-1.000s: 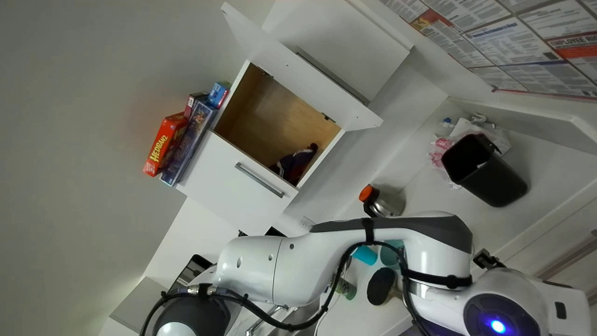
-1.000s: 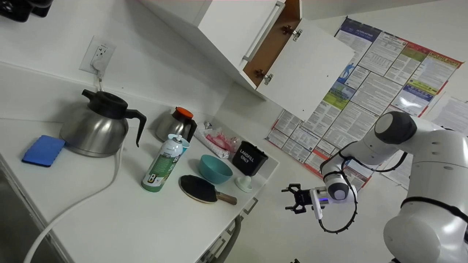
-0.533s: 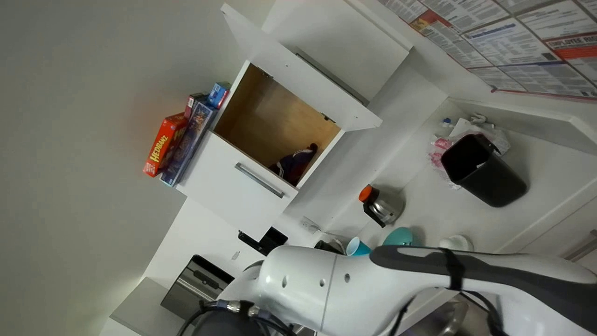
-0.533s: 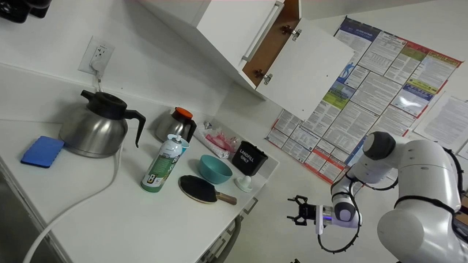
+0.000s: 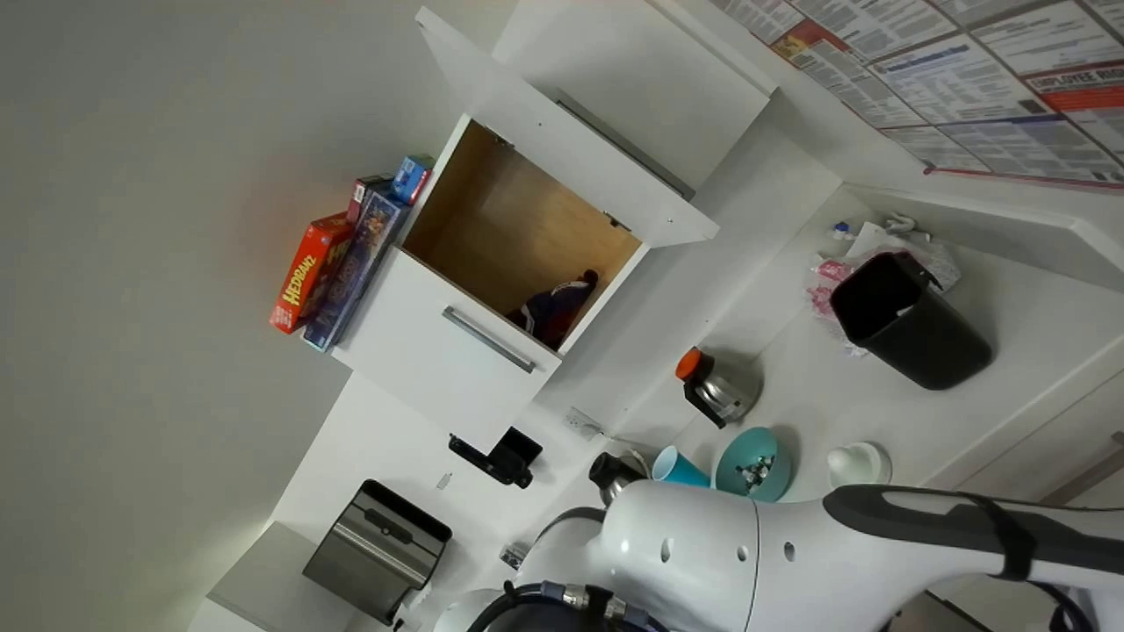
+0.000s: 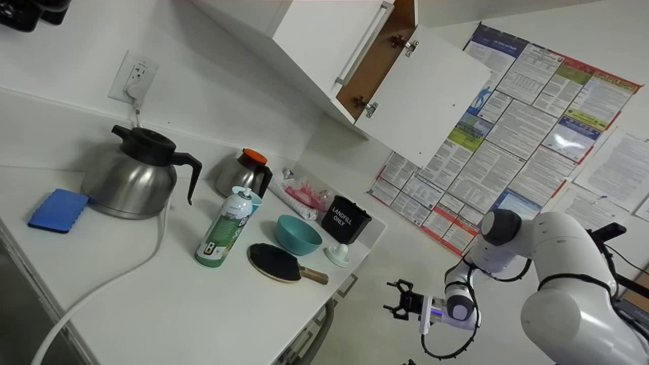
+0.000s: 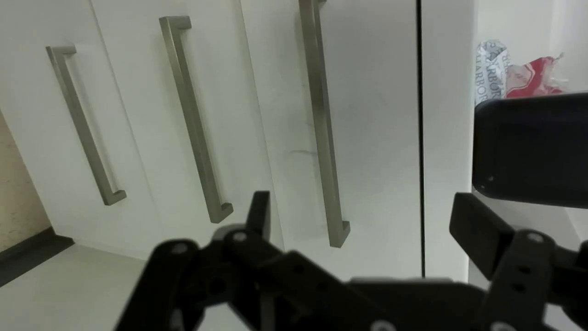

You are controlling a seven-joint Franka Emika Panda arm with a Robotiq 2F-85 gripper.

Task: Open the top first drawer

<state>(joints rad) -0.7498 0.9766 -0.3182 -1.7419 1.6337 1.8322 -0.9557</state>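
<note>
The top first drawer (image 7: pixel 376 119) is the white front nearest the counter edge in the wrist view, shut, with a slim silver bar handle (image 7: pixel 324 124). Its front also shows at the lower right in an exterior view (image 5: pixel 1027 456), and its handle below the counter corner in an exterior view (image 6: pixel 347 286). My gripper (image 7: pixel 363 200) is open and empty. In the wrist view the handle's lower end lies between the fingertips, with the gripper apart from it. The gripper also shows in an exterior view (image 6: pixel 388 295), in the air right of the counter corner.
Lower drawers with bar handles (image 7: pixel 190 119) lie beside it. On the counter (image 6: pixel 167 304) are a black bin (image 6: pixel 346 219), teal bowl (image 6: pixel 298 235), paddle (image 6: pixel 274 262), spray can (image 6: pixel 225 228) and steel jugs (image 6: pixel 134 177). A wall cabinet door (image 6: pixel 426 96) hangs open above.
The arm has swung lower. In an exterior view the gripper has dropped, then shifted left toward the counter and drawers. It stays open. The drawer has not moved.
</note>
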